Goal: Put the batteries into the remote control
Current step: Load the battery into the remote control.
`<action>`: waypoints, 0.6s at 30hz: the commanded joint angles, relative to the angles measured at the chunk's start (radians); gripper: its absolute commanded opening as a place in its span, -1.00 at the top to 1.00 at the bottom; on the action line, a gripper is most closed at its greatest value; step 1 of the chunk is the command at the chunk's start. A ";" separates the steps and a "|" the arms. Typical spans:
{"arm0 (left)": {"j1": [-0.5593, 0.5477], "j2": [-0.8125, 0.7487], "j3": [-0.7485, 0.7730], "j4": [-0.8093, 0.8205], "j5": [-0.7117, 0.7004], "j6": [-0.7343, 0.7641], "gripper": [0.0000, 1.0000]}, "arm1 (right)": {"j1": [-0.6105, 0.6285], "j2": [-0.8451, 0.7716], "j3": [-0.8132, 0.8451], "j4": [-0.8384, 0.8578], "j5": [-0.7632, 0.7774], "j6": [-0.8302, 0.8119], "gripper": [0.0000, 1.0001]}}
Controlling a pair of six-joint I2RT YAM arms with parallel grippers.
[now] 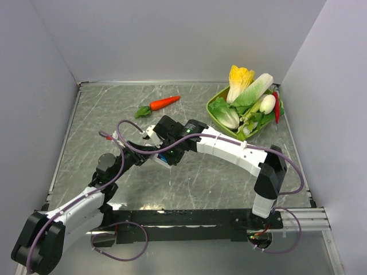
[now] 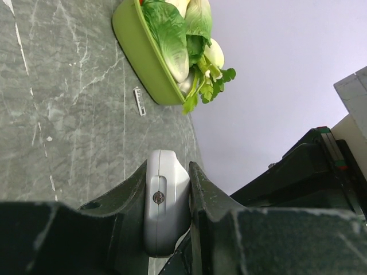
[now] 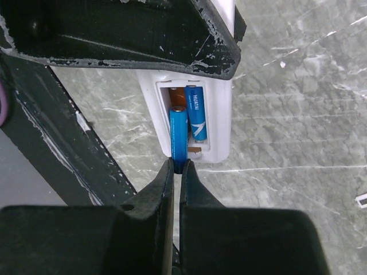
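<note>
My left gripper [image 2: 166, 172] is pinching the remote control [image 2: 163, 209], with one finger [image 2: 133, 189] against each side of its silver-white casing. From that wrist view, a small white ribbed strip [image 2: 139, 101] lies on the grey marbled table [image 2: 69, 126] at about 11 o'clock from the remote. Just past it is the green tray [image 2: 140, 48], heaped with leafy vegetables [image 2: 172, 40].

Overhead, the two arms meet near the middle of the table. An orange carrot [image 1: 165, 102] lies at 12 o'clock from that meeting point, and the tray is at 2 o'clock, by the right wall.

My right gripper [image 3: 178, 167] has its fingers pressed together, leaving only a sliver between them. It points at 12 o'clock into the remote's open compartment. The nearer battery [image 3: 178, 134], bright blue, runs from the compartment down to my fingertips, and its near end reaches past the compartment's lower rim. I cannot tell whether the tips are touching it or are just short of it. The seated battery [image 3: 195, 114] lies beside it at 1 o'clock, down in its slot. The dark finger of the left gripper crosses the remote's far end at 12 o'clock.
</note>
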 commanded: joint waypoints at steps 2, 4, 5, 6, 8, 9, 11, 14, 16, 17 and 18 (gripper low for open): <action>-0.018 -0.008 0.031 0.102 -0.004 -0.033 0.97 | 0.018 0.017 0.071 -0.036 0.028 -0.003 0.94; -0.021 -0.001 0.027 0.116 0.002 -0.036 0.97 | 0.019 0.017 0.077 -0.030 0.034 -0.009 0.88; -0.024 0.009 0.026 0.132 0.004 -0.044 0.97 | 0.021 0.018 0.078 -0.027 0.037 -0.011 0.86; -0.027 0.013 0.026 0.142 0.007 -0.045 0.97 | 0.019 0.020 0.084 -0.027 0.037 -0.011 0.82; -0.032 0.024 0.027 0.163 0.015 -0.049 0.97 | 0.022 0.024 0.097 -0.029 0.037 -0.014 0.74; -0.035 0.029 0.027 0.168 0.016 -0.050 0.97 | 0.024 0.029 0.100 -0.032 0.035 -0.016 0.64; -0.041 0.035 0.031 0.177 0.022 -0.052 0.97 | 0.024 0.029 0.107 -0.033 0.038 -0.017 0.60; -0.049 0.036 0.034 0.180 0.019 -0.055 0.97 | 0.024 0.023 0.109 -0.024 0.041 -0.014 0.44; -0.049 0.035 0.034 0.179 0.019 -0.059 0.97 | 0.027 0.015 0.111 -0.021 0.043 -0.014 0.31; -0.049 0.030 0.032 0.177 0.012 -0.065 0.97 | 0.027 0.012 0.108 -0.021 0.043 -0.014 0.19; -0.049 0.029 0.031 0.175 0.010 -0.067 0.97 | 0.027 0.002 0.106 -0.021 0.046 -0.016 0.13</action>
